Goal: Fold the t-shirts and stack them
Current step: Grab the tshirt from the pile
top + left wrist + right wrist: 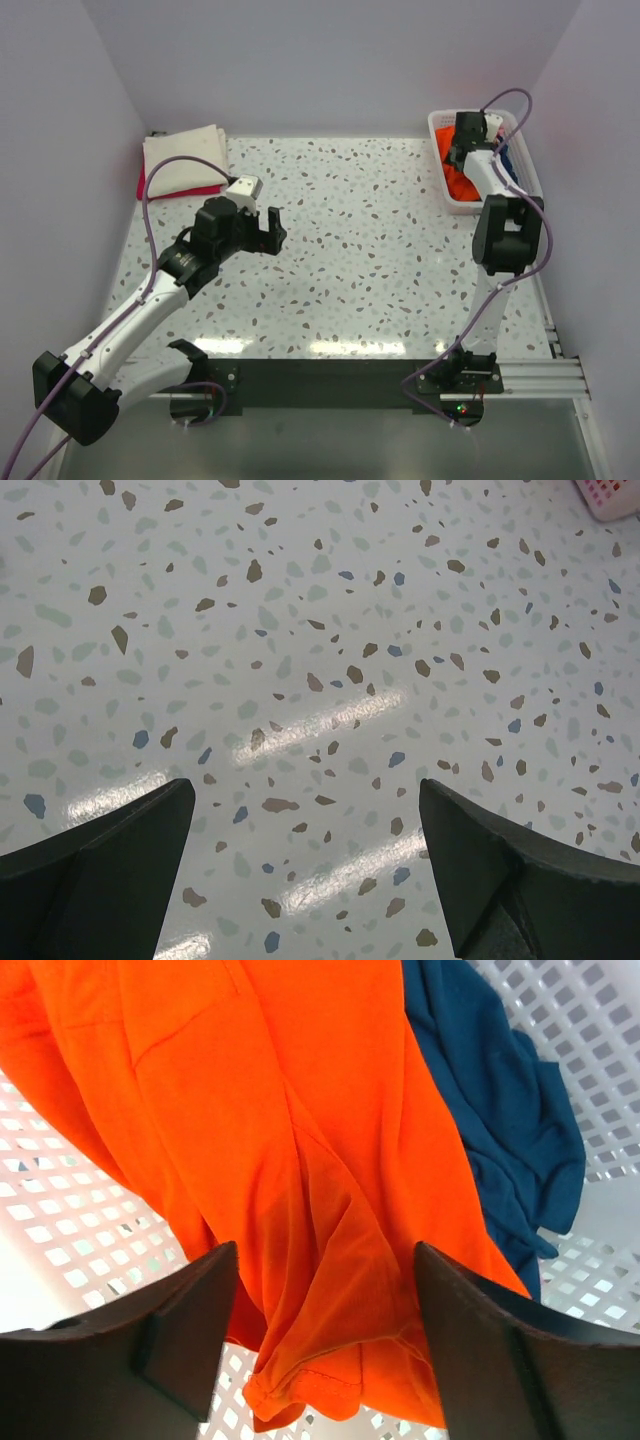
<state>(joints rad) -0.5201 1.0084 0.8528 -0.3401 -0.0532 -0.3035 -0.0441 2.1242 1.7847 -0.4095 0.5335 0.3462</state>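
Note:
A bright orange t-shirt [260, 1110] lies crumpled in the white lattice basket [443, 127] at the back right, with a navy t-shirt [490, 1120] beside it. In the top view the orange cloth [459, 182] shows under the right arm. My right gripper [325, 1290] is open, lowered into the basket, its jaws standing either side of a fold of the orange shirt. A folded cream t-shirt [185, 160] lies on a red one [200, 190] at the back left. My left gripper [268, 232] is open and empty over bare tabletop [320, 680].
The speckled table [350, 260] has walls at the left, back and right. The basket's corner shows at the top right of the left wrist view [610, 498]. A purple cable [150, 200] loops from the left arm.

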